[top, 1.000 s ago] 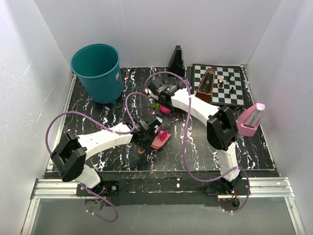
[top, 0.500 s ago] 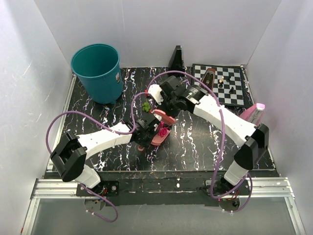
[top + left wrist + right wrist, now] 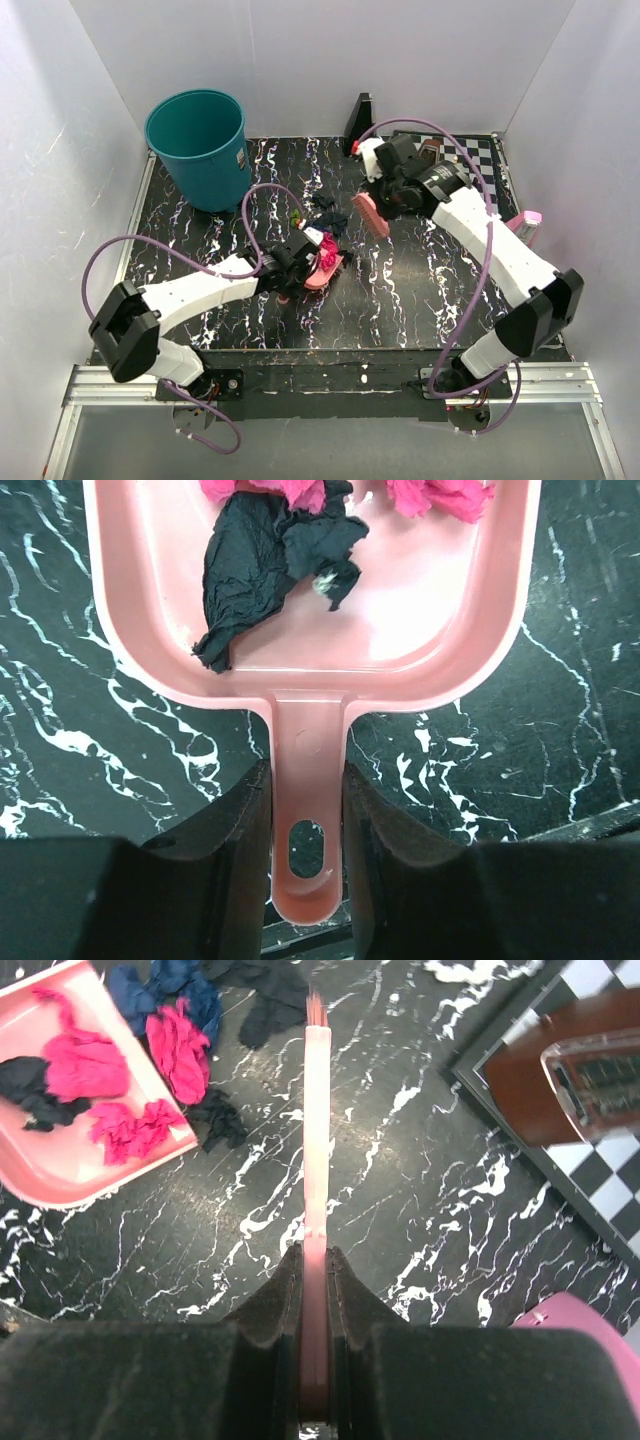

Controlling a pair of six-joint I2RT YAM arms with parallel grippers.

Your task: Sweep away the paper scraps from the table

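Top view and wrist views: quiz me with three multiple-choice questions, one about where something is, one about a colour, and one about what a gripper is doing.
1. Where does the bin stand?
A. At the far left corner of the table
B. At the near right corner
C. In the centre

2. What colour is the dustpan?
A. Teal
B. Pink
C. White

3. The right gripper is:
A. Open, holding nothing
B. Shut on the brush
C. Shut on the dustpan

Answers:
1. A: the top view shows it beside the far and left walls.
2. B: the left wrist view shows its pink tray and handle.
3. B: the right wrist view shows both fingers pressed against the brush handle.
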